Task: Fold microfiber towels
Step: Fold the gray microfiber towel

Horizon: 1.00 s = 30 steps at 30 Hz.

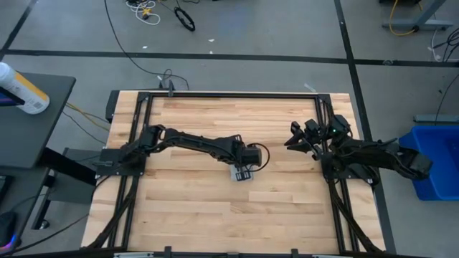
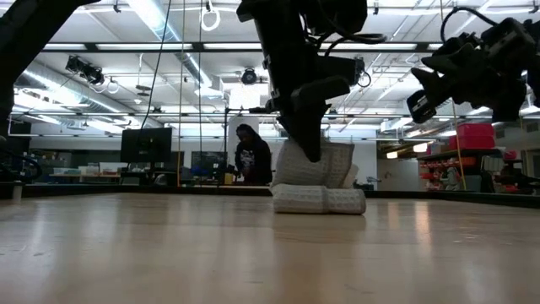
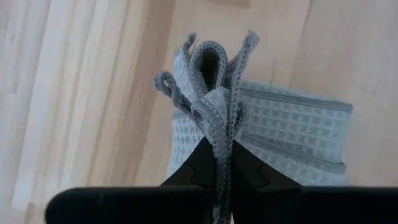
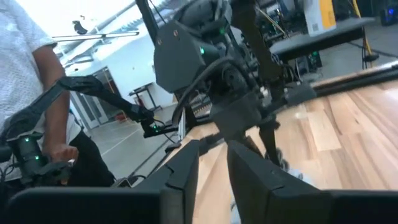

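Pinching bunched towel (image 3: 249,134) edges, left tool (image 1: 244,173) sits mid-bench, towel directly beneath it, folded bulk resting on the bench (image 1: 215,208). Right tool (image 1: 296,138) hangs raised near the right edge, fingers narrowly apart, empty. Left arm clearly nearer.

Seen from straight above, the wooden desk (image 1: 215,208) sits inside a dark frame on a grey floor crossed by black lines. The left arm stretches from the desk's left edge toward the middle, and its pincer (image 1: 242,174) sits over a small bundled grey towel (image 1: 240,175) — only a bit of cloth shows beneath the dark fingers, pinched between them. The right arm is folded up near the desk's right edge, its pincer (image 1: 296,137) well apart from the towel and holding nothing. A bright blue bin (image 1: 432,161) stands off the desk to the right — and loose cables (image 1: 154,11) trail across the floor beyond the far edge.
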### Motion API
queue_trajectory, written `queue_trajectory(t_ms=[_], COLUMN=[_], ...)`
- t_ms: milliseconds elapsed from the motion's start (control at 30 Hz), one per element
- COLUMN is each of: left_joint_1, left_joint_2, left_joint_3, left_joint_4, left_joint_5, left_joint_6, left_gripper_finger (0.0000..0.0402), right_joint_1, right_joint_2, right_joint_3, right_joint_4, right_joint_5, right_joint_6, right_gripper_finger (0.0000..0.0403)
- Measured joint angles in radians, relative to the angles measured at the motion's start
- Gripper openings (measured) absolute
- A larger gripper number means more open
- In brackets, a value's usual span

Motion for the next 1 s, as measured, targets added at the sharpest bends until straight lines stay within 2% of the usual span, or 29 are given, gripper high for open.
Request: queue_trajectory(t_ms=[300,467,667,1000], left_joint_1=[-0.017,-0.044,-0.076,-0.101], left_joint_2=[0.002,0.031,0.067,0.076], left_joint_3=[-0.001,0.002,-0.003,-0.005], left_joint_4=[0.074,0.108,0.070,0.078], left_joint_5=[0.030,0.081,0.093,0.111], left_joint_6=[0.020,0.029,0.027,-0.023], left_gripper_finger=[0.0021,0.0021,0.0021,0.0021], right_joint_1=[0.000,0.000,0.000,0.000], right_joint_2=[0.000,0.000,0.000,-0.002], right_joint_3=[0.000,0.000,0.000,0.000], right_joint_4=[0.143,0.194,0.222,0.246], right_joint_5=[0.000,0.000,0.009,0.009], right_joint_6=[0.009,0.008,0.007,0.008], right_gripper_finger=[0.0047,0.0027,0.0035,0.0078])
